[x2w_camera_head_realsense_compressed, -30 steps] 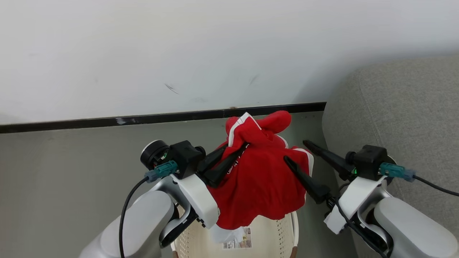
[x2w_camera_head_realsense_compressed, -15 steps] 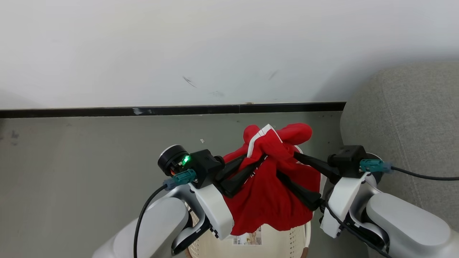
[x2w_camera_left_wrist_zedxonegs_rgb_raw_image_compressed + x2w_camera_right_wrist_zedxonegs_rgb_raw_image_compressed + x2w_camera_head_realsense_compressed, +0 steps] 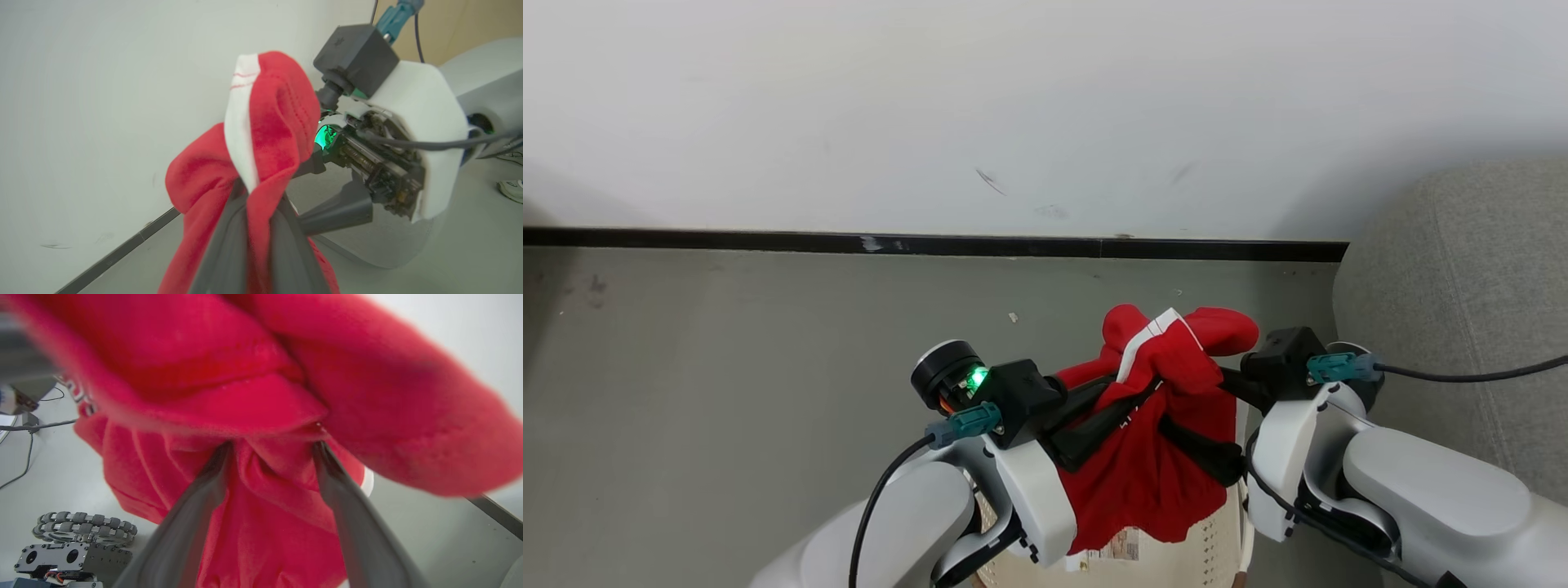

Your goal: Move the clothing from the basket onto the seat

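Observation:
The red clothing [image 3: 1152,441] with white stripe trim hangs bunched above the cream basket [image 3: 1217,535], whose perforated wall shows at the bottom edge. My left gripper [image 3: 1147,388] is shut on the clothing near its top, with the fold and white trim [image 3: 241,134] draped over the fingers. My right gripper [image 3: 1188,400] comes in from the right. Its fingers [image 3: 192,506] stand apart with red cloth [image 3: 269,486] bunched between them, and the tips are hidden under a fold. The grey seat [image 3: 1462,269] is at the right.
A white wall and black baseboard [image 3: 849,242] run behind the grey floor [image 3: 727,367]. The right wrist view shows my wheeled base [image 3: 81,531] and a cable [image 3: 28,428] on the floor. A shoe [image 3: 510,190] lies far right in the left wrist view.
The right gripper has moved in from beside the clothing until its open fingers straddle the cloth. The left gripper keeps its hold. The head view has shifted, with the sofa sliding right.

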{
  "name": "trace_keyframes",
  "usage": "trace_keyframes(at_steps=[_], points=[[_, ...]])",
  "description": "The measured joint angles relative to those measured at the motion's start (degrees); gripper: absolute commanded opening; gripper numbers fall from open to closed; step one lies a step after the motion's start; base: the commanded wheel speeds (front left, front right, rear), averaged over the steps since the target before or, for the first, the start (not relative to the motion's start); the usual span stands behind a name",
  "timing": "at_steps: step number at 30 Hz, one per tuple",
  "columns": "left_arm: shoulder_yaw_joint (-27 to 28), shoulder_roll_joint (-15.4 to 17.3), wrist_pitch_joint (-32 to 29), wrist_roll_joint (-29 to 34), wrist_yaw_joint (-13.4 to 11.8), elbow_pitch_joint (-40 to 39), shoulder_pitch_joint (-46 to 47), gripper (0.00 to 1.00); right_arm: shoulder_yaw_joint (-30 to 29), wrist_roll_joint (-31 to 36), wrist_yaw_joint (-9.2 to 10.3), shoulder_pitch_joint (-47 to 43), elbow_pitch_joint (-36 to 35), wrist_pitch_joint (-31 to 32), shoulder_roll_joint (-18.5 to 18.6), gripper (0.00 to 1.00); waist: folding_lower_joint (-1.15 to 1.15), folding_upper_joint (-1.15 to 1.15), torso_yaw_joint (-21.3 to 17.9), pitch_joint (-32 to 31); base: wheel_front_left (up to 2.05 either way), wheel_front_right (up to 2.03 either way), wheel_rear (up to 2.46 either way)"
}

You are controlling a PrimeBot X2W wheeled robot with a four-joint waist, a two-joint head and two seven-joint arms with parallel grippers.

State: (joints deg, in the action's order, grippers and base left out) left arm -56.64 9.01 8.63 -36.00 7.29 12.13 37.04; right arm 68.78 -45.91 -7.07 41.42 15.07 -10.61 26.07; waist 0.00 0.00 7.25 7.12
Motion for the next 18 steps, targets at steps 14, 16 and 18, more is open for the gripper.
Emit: trace_keyframes(at_steps=[14,16,18], points=[[0.0,0.6,0.0,-1.8,0.0,0.5,0.0,0.0,3.3,-1.5,0.0,2.9,2.3,-2.6,-0.3,0.0,0.0,0.0,0.3,-0.5,0.0,0.0,0.0],[0.3,0.8,0.1,-2.1,0.0,0.9,0.0,0.0,3.3,-1.5,0.0,3.2,2.4,-3.0,-0.2,0.0,0.0,0.0,0.2,-0.5,0.0,0.0,0.0],[0.6,0.8,0.1,-2.7,0.0,1.4,0.0,0.0,3.2,-1.9,0.0,3.5,2.5,-3.1,-0.2,0.0,0.0,0.0,0.0,-0.4,0.0,0.0,0.0]])
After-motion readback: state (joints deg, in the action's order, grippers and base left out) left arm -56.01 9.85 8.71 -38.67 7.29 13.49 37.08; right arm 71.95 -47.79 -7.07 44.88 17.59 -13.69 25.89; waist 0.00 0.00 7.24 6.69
